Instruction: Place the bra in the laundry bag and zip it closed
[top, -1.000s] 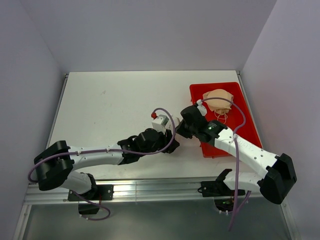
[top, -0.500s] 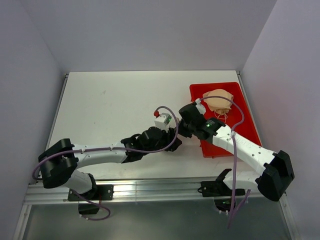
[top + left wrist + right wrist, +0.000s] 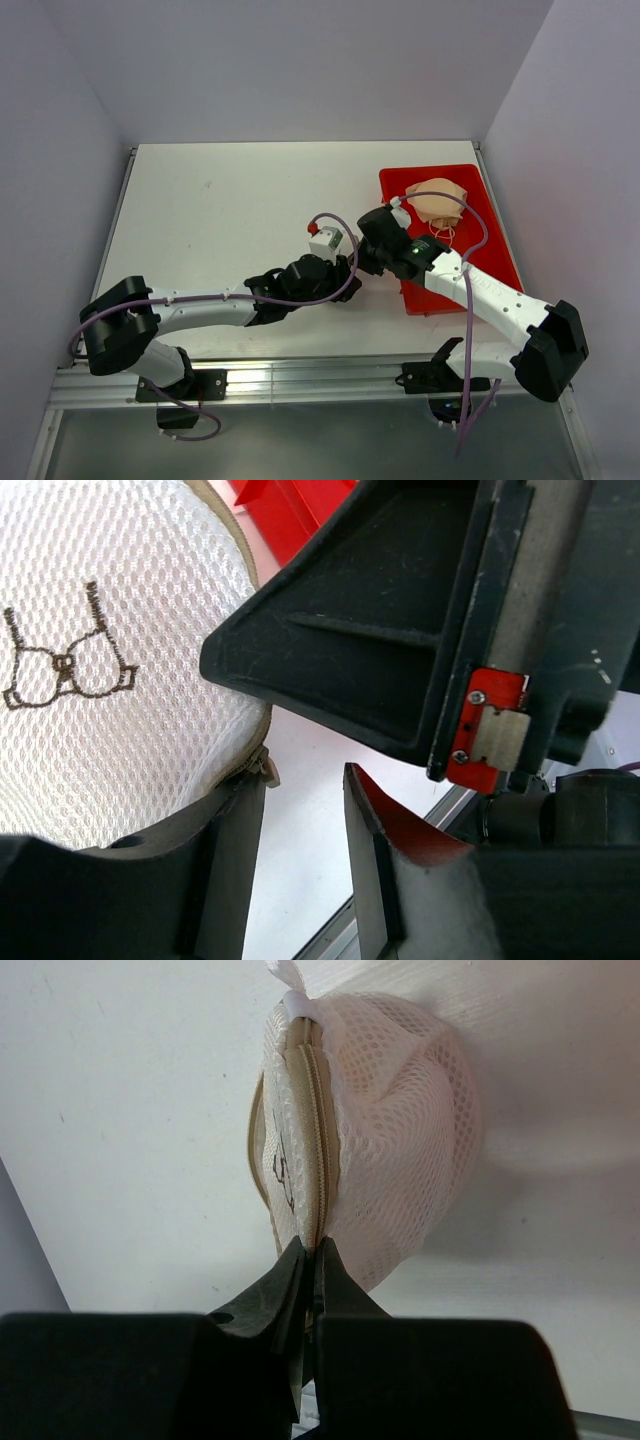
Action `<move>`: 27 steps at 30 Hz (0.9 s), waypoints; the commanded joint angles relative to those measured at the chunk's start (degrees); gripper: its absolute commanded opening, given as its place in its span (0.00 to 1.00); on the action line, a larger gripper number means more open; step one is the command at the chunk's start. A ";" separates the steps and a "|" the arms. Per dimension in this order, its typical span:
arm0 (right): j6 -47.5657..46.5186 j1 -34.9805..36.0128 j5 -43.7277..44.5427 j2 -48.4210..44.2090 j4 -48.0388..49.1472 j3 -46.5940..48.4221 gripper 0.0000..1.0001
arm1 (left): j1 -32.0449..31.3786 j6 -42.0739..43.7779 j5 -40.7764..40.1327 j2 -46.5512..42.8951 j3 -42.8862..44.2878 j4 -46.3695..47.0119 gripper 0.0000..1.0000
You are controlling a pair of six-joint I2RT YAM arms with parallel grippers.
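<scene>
My right tool [image 3: 308, 1260] is clamped tight on the zipper [image 3: 318, 1130] seam of the laundry bag [image 3: 400, 1110]. The bag bulges just ahead of its tips, over the tabletop [image 3: 130, 1110]. Pale pink shows on the mesh, but the bag looks empty. My left tool [image 3: 300, 778] has its jaws apart with nothing between them, and the zipper pull [image 3: 268, 768] sits just beside one tip. Beyond the bag lies a red tray [image 3: 490, 240] holding a tan bra [image 3: 437, 200].

laundry bag [image 3: 150, 570]: white mesh | zip [image 3: 312, 1130]: beige | tray [image 3: 480, 190]: red | table [image 3: 220, 210]: white
</scene>
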 commanded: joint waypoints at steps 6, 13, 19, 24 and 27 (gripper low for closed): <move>-0.61 0.49 -0.51 0.09 -0.67 2.09 0.00 | 0.21 -0.33 -5.79 0.46 3.25 -1.45 0.41; -0.61 0.49 -0.68 0.00 -0.50 1.83 0.00 | 0.21 -0.50 -6.05 0.90 3.08 -1.45 0.36; -0.52 0.58 -1.30 -0.08 0.21 1.30 0.00 | 0.30 -0.85 -6.32 1.34 3.42 -1.80 0.34; -0.70 0.58 -1.30 -0.26 0.21 1.13 0.00 | 0.39 -0.94 -6.49 1.43 3.43 -1.98 0.25; -0.70 0.58 -1.47 -0.52 0.56 0.87 0.00 | 0.48 -1.20 -6.67 1.52 3.34 -2.24 0.18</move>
